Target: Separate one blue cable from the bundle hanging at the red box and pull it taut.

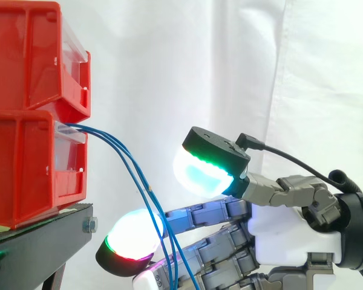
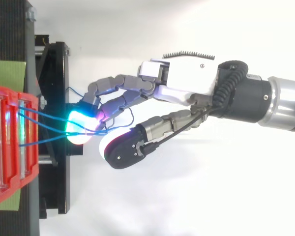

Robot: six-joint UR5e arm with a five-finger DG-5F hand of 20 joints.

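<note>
Separation is not done yet, as I judge it from my screens. The blue cables [image 1: 103,135] leave the front edge of the lower red bin [image 1: 24,175], which sits on the black stand [image 1: 42,241] near its right edge. They hang down and away from the bin as one loose, curved bundle, and none is taut.

My hand [image 1: 287,235] reaches in from the right, its fingers stretched toward the stand and relaxed, not closed on anything I can see. One glowing fingertip [image 1: 133,238] lies just beside the stand's edge, and the strands cross the fingers close behind it. From above, the strands run over that fingertip and gather toward the gap between fingers and thumb, with a small slack loop there. The thumb pad [image 1: 206,169] stands well apart from the fingers and, in the side view, clear above the cables. Whether a single strand sits between two fingers I cannot tell.

Left to do, by my reckoning: single out one strand, close thumb and finger on it, then draw it away from the bin until it runs straight.
</note>
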